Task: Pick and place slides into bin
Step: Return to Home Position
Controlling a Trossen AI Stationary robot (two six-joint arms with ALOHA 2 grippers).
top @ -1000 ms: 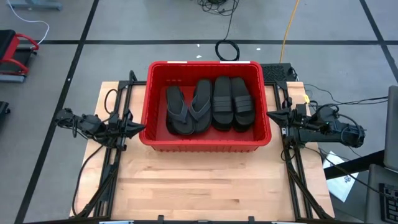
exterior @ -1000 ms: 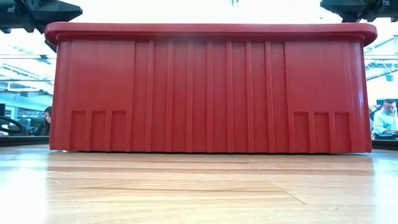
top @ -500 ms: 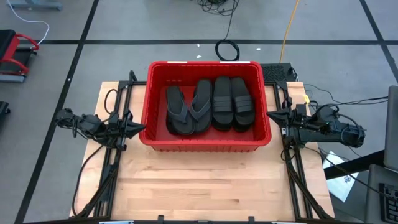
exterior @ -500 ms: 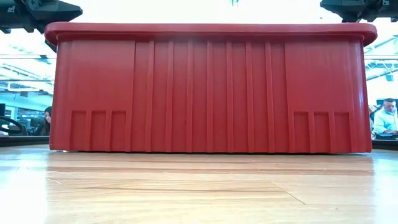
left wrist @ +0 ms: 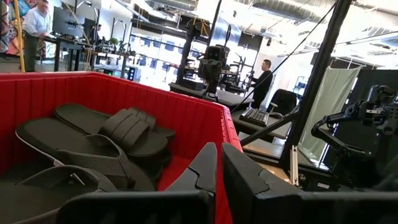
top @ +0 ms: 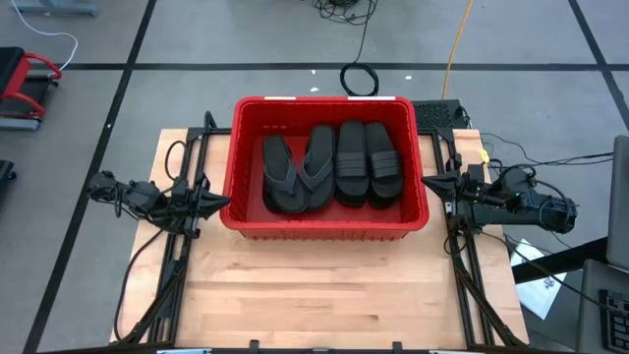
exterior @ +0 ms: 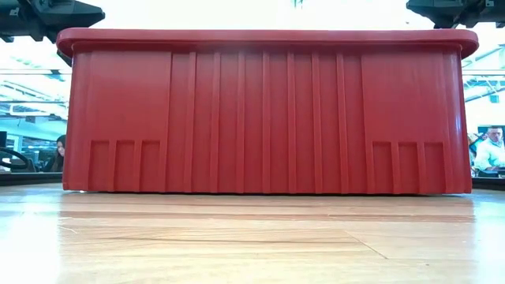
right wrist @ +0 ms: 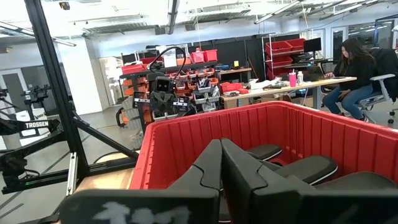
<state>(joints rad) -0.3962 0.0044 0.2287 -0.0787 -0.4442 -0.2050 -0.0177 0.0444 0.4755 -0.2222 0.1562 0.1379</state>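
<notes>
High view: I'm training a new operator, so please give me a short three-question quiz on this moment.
1. True or false: a slide lies on the table outside the bin.
2. In the bin, the two thong-strap flip-flops lie: A) on the left arm's side of the banded slides; B) on the right arm's side of them; C) under them.
3. Fill in: the left gripper and right gripper wait at opposite ends of the bin, jaws ____.
Key: 1 false; 2 A; 3 shut.
</notes>
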